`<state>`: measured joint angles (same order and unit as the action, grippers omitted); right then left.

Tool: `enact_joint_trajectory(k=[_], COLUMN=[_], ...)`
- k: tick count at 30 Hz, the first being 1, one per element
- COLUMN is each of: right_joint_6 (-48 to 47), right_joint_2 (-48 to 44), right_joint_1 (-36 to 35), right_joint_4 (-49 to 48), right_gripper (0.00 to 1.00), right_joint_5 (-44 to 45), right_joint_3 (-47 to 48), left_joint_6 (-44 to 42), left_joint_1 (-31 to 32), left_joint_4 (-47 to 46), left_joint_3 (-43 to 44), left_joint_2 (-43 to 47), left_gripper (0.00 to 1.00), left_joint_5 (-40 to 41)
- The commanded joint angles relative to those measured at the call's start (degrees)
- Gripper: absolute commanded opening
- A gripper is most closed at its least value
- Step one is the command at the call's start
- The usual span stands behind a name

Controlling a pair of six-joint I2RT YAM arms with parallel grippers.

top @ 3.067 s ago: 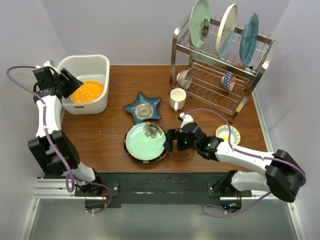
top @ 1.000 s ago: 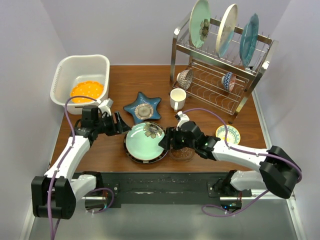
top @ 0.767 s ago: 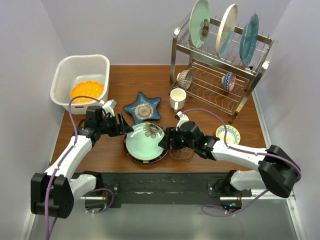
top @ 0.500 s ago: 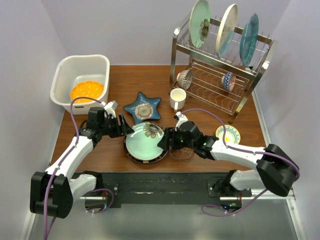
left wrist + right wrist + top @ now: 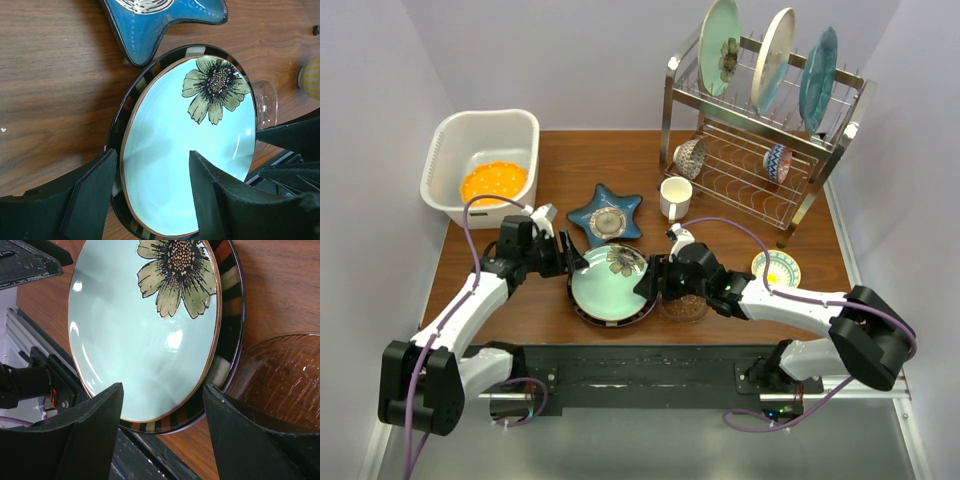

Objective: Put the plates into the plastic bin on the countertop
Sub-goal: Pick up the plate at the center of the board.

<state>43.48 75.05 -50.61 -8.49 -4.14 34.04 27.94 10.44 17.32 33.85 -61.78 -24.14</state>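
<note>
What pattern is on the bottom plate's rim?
Bottom plate: black rim, cream and brown stripes; right wrist view.

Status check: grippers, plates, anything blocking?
Left gripper open, right gripper open, flanking pale green flower plate. It lies on striped black-rimmed plate, ungrasped. Orange dotted plate in white plastic bin. Clear glass bowl crowds right gripper.
</note>
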Motion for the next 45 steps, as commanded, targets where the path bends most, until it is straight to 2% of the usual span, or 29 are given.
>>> enact_joint_trajectory(k=[1, 17, 23, 26, 33, 37, 45], right_joint_6=[0.29, 0.99, 1.25, 1.34, 1.60, 1.69, 2.13], right_joint_2=[0.63, 3.09, 3.79, 3.53, 2.12, 0.81, -3.23], right_joint_1=[-0.10, -0.10, -0.10, -0.10, -0.10, -0.10, -0.10], right_joint_4=[-0.82, -2.05, -2.76, -2.85, -2.67, -2.23, -1.88], right_gripper=[0.68, 0.66, 0.61, 0.54, 0.23, 0.16, 0.12], right_joint_5=[-0.17, -0.87, -1.40, -1.13, 0.36, 1.50, 4.05], right_joint_3=[0.94, 1.55, 1.90, 1.73, 0.94, 0.32, -1.26], left_joint_6=[0.62, 3.61, 4.66, 5.10, 6.51, 6.77, 7.30], left_joint_1=[0.99, 3.71, 4.42, 4.50, 4.59, 4.59, 4.51], left_joint_4=[-1.85, -6.16, -8.00, -9.23, -11.52, -12.05, -13.89], left_joint_3=[-0.36, -4.22, -5.28, -5.98, -7.83, -8.62, -9.94], left_joint_2=[-0.53, -1.86, -1.85, -1.68, -2.64, -2.73, -3.26], left_gripper=[0.64, 0.62, 0.62, 0.62, 0.61, 0.61, 0.61], left_joint_5=[0.32, -0.64, -1.87, -3.01, -4.60, -4.77, -6.71])
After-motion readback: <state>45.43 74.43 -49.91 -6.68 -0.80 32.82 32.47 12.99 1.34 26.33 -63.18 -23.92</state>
